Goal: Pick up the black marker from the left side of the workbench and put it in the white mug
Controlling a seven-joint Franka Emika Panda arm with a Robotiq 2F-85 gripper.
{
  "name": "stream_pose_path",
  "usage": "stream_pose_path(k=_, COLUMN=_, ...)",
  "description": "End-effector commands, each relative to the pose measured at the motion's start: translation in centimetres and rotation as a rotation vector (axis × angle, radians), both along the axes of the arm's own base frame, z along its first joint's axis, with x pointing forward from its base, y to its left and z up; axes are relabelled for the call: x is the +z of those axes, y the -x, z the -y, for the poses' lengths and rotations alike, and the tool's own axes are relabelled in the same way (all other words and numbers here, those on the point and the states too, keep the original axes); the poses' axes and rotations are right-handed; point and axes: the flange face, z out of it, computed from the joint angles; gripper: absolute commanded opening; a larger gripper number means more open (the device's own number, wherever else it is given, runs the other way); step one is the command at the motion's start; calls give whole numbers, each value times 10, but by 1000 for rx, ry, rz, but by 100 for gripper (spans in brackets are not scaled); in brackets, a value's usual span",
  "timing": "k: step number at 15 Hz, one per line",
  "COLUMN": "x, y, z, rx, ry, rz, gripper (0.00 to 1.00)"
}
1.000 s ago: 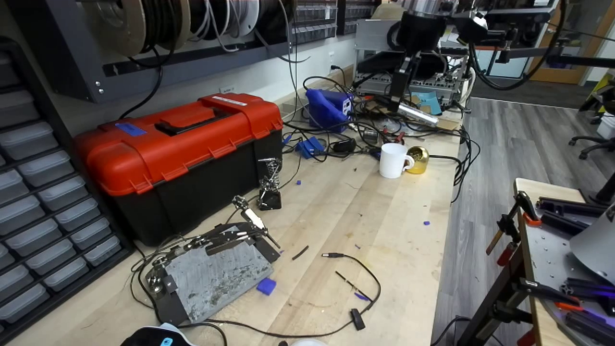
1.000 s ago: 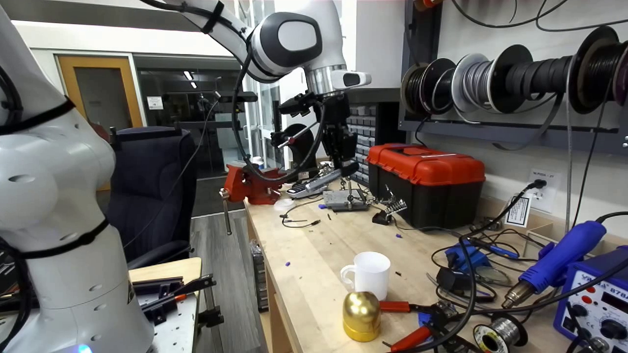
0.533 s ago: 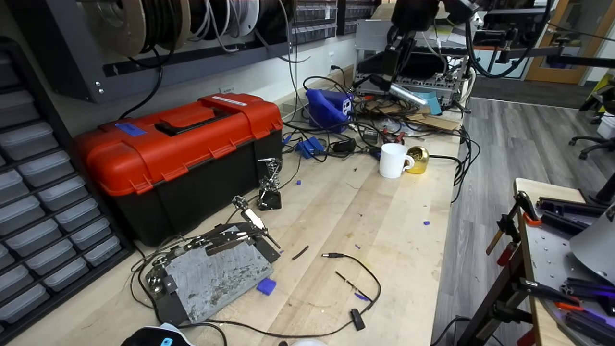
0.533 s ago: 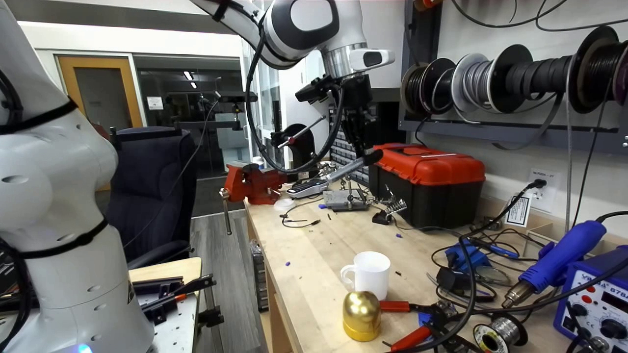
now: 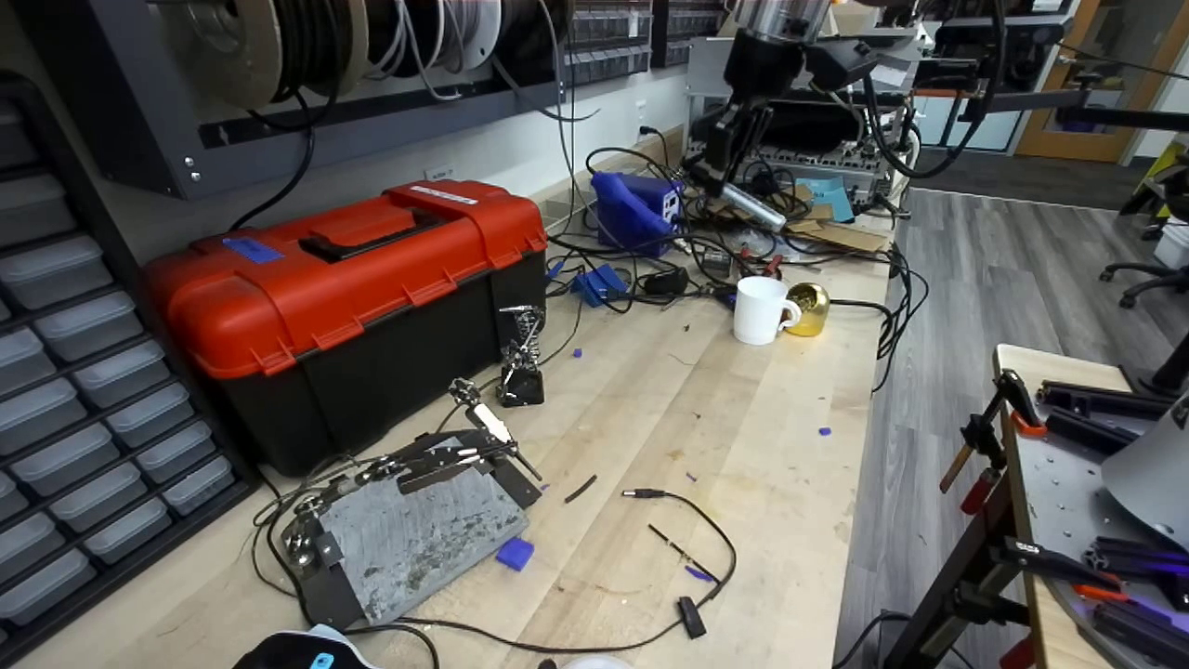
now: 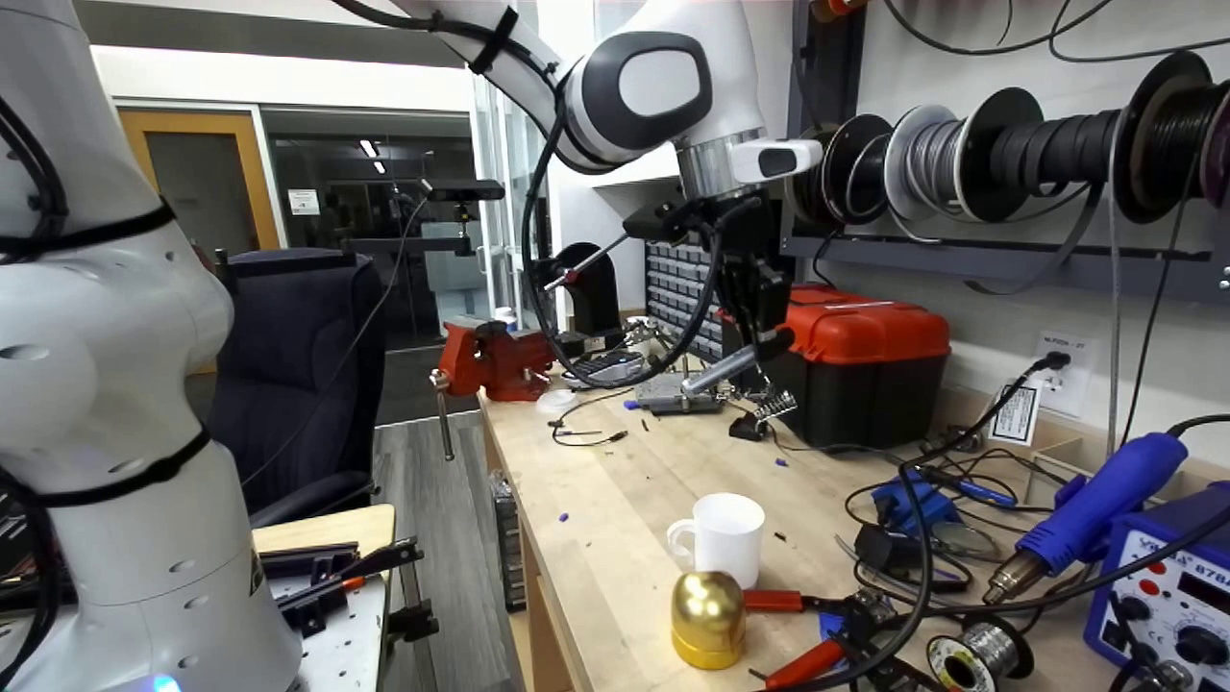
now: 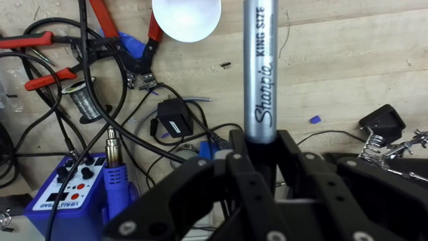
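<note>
The black marker has a silver barrel (image 7: 260, 73) and a black cap end. My gripper (image 7: 261, 139) is shut on the cap end, and the barrel sticks out beyond the fingers. In both exterior views the gripper (image 5: 720, 181) (image 6: 766, 336) holds the marker (image 5: 754, 206) (image 6: 719, 370) in the air, tilted with the silver end lower. The white mug (image 5: 759, 311) (image 6: 728, 538) stands upright on the workbench (image 5: 641, 418) (image 6: 596, 481), apart from the marker. The wrist view shows the mug's white inside (image 7: 187, 16) at the top, left of the barrel.
A gold dome-shaped object (image 5: 806, 311) (image 6: 708, 620) stands beside the mug's handle. Red-handled pliers (image 7: 107, 20), cables and a blue soldering station (image 6: 1172, 596) lie close by. A red toolbox (image 5: 372, 288) stands along the wall, under a shelf of wire spools (image 6: 1009, 154).
The gripper has moved with the held marker towards the wall side, rising first and then dropping lower. The mug and the bench objects have not moved.
</note>
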Motion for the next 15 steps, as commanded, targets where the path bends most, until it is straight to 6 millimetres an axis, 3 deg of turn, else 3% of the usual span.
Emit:
stream_pose_path(k=1, x=-18, y=-16, z=30, rx=-71, ry=-21, rz=7, gripper=5)
stream_pose_path(k=6, x=-38, y=-13, z=48, rx=-139, ry=-15, rz=42, gripper=5)
stream_pose_path(k=15, x=-63, y=14, z=49, rx=-256, ry=-1, rz=163, gripper=5)
